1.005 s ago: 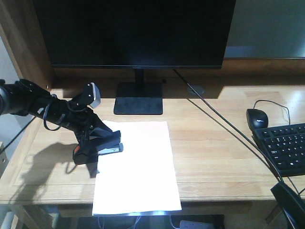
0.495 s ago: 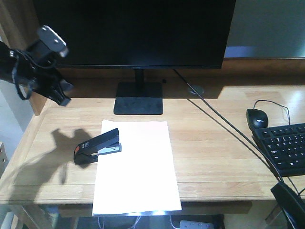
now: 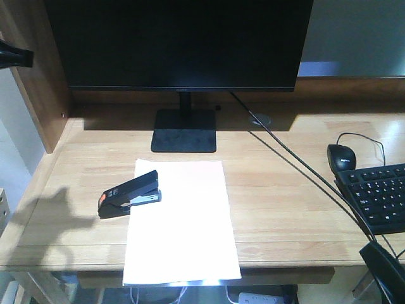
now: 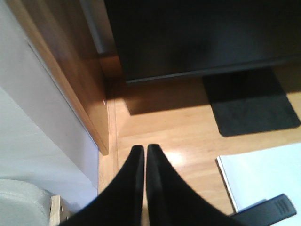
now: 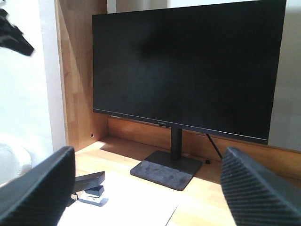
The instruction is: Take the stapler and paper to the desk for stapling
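- Stapler (image 3: 129, 194): small, black, orange-red patch at its left end, silver strip along the lower side. Lies on the desk (image 3: 297, 209) with its right end over the upper left corner of the paper (image 3: 181, 221), its left end on bare wood. Nothing grips it. Seen also low in the right wrist view (image 5: 89, 187) and as a ribbed black tip at the bottom of the left wrist view (image 4: 270, 212).
- Paper: one white sheet, lying flat left of centre, its near edge at the front edge of the desk.
- Desk: light wood, plank grain, raised border; a darker wooden side panel (image 3: 35, 88) stands at its left.
- Left gripper (image 4: 144, 155): black fingers pressed together with only a hairline gap, holding nothing. Raised above the desk's back left corner, well apart from the stapler. A dark tip of it shows at the left edge of the front view (image 3: 14, 57).
- Right gripper (image 5: 148, 188): jaws spread wide, nothing between them; low at the desk's right side, facing the monitor.
- Monitor (image 3: 180, 44): large, dark screen, on a black stand (image 3: 184, 130) at the back of the desk, behind the paper.
- Mouse (image 3: 342, 156): black, wired, at the right.
- Keyboard (image 3: 378, 196): black, just in front of the mouse, at the right edge.
- Cable (image 3: 291, 161): black, running from the monitor diagonally towards the front right.
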Controlling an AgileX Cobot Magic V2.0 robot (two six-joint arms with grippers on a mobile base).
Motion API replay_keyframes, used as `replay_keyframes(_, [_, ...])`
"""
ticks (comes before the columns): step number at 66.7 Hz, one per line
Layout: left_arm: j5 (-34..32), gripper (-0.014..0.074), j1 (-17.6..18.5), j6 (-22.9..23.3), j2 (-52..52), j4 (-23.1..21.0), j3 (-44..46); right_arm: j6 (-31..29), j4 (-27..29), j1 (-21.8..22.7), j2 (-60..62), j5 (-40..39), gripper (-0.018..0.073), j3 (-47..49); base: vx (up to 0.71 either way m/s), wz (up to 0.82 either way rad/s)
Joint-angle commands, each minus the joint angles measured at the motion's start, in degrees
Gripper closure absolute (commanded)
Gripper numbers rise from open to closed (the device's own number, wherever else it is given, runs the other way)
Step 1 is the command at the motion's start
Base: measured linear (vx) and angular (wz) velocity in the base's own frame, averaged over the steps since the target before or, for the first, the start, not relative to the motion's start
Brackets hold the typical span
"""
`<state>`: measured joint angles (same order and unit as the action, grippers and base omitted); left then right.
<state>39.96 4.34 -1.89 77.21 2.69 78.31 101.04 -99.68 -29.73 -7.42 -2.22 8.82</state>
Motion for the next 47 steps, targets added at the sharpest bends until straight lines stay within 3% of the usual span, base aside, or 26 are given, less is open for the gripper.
replay_keyframes(1, [-7.70, 0.0603, -0.03, 1.89, -5.69, 0.38, -2.88, -0.66, -3.07, 0.17, -0.55, 1.19, -0.0031, 1.58, 0.00, 0.00])
replay_keyframes(20, [-23.98, 0.0603, 0.01, 1.89, -25.11, 0.03, -27.72, -0.66, -3.07, 0.17, -0.55, 1.19, -0.0031, 1.58, 0.00, 0.00])
replay_keyframes(47, [-31.81, 0.0603, 0.01, 3.09, -52.64, -0.02, -57.43, -0.66, -3.07, 0.17, -0.55, 1.19, -0.0031, 1.58, 0.00, 0.00])
